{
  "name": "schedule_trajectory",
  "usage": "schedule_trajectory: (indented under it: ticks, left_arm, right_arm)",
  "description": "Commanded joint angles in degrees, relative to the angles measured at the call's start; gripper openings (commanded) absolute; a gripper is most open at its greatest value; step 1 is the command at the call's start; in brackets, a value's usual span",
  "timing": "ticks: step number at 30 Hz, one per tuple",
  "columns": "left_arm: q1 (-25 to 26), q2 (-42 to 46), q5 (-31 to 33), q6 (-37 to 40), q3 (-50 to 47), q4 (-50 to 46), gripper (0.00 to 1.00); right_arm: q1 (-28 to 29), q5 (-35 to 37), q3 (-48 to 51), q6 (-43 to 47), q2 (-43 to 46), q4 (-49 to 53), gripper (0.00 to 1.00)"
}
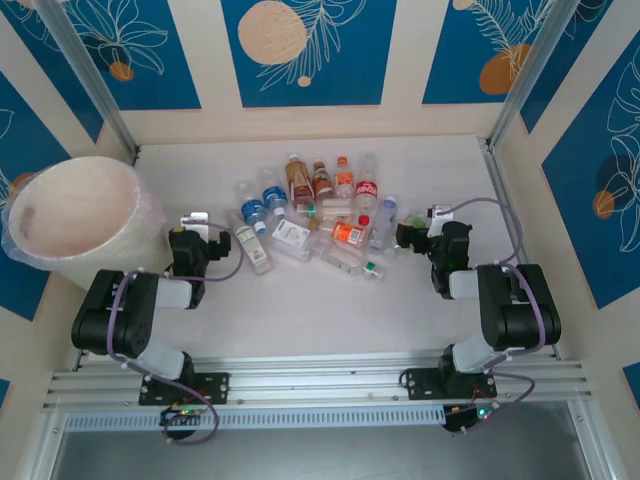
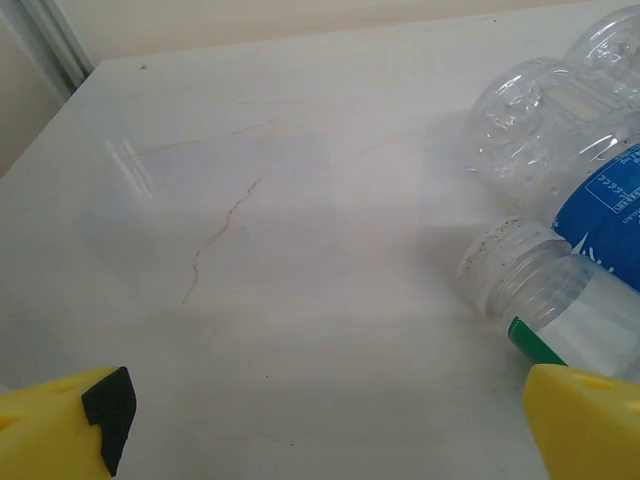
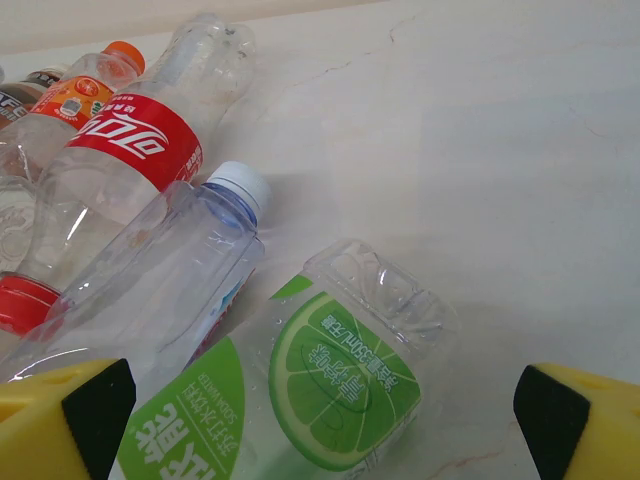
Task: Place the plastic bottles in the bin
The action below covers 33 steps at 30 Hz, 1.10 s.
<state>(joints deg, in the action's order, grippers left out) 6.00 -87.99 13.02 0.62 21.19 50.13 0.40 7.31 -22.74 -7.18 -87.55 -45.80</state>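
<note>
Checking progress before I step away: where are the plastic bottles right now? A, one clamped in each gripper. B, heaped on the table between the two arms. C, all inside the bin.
B: the plastic bottles lie heaped on the table, and the left gripper and right gripper both stand open, clamping nothing.

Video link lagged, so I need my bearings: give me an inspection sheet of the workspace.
Surface: pale table, faint reddish hairline mark.
Job's things: plastic bottles piled mid-table; bin at far left, no bottles visible inside.
Clutter: nothing seen.
Grippers: left gripper open, empty; right gripper open above lime-label bottle.
Cables: purple cables looped along both arms.
Surroundings: blue-and-cream wall panels.
</note>
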Motion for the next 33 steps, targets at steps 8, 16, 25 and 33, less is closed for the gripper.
schedule_trajectory:
  ticks: [8, 16, 25, 33]
  left_arm:
    - [-0.49, -0.26, -2.21, 0.89, 0.40, 0.57, 1.00]
    - [-0.52, -0.21, -2.21, 0.96, 0.42, 0.59, 1.00]
    - [-0.47, -0.09, -2.25, 1.00, 0.18, 0.87, 1.00]
    - [-0.40, 8.38, -6.68, 2.63, 1.92, -9.68, 1.00]
  right_arm:
    - [0.04, 0.29, -0.98, 0.85, 0.34, -0.69, 0.99]
    - [0.04, 0.25, -0.94, 0.85, 0.32, -0.74, 0.99]
    - [0.04, 0.31, -0.90, 0.85, 0.36, -0.89, 0.99]
    - [2.04, 2.78, -1.56, 2.23, 12.02, 9.41, 0.99]
